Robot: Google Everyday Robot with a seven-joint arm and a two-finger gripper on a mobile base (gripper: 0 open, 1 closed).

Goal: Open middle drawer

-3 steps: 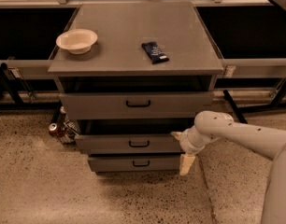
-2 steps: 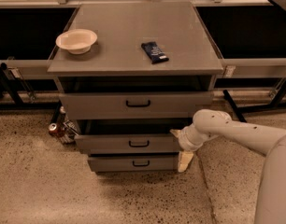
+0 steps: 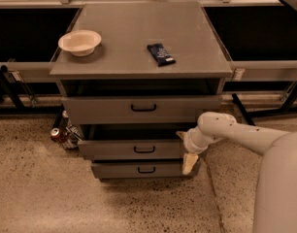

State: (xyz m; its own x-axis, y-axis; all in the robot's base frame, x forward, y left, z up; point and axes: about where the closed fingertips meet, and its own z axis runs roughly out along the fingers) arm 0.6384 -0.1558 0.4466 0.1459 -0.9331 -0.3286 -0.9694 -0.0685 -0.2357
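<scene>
At the right end of the grey, flat-fronted middle drawer (image 3: 109, 149) with its black bar handle, the white arm's gripper (image 3: 185, 149) has its cream fingers (image 3: 189, 163) spread apart. That drawer stands partly pulled out, between the taller top drawer (image 3: 100, 109) and the shortest bottom drawer (image 3: 114, 169).

The bottom drawer lies at 6 o'clock of the middle drawer (image 3: 119, 150); the gripper (image 3: 185, 149) crowds its 3 o'clock end, a soda can (image 3: 57, 134) its 9 o'clock side.
</scene>
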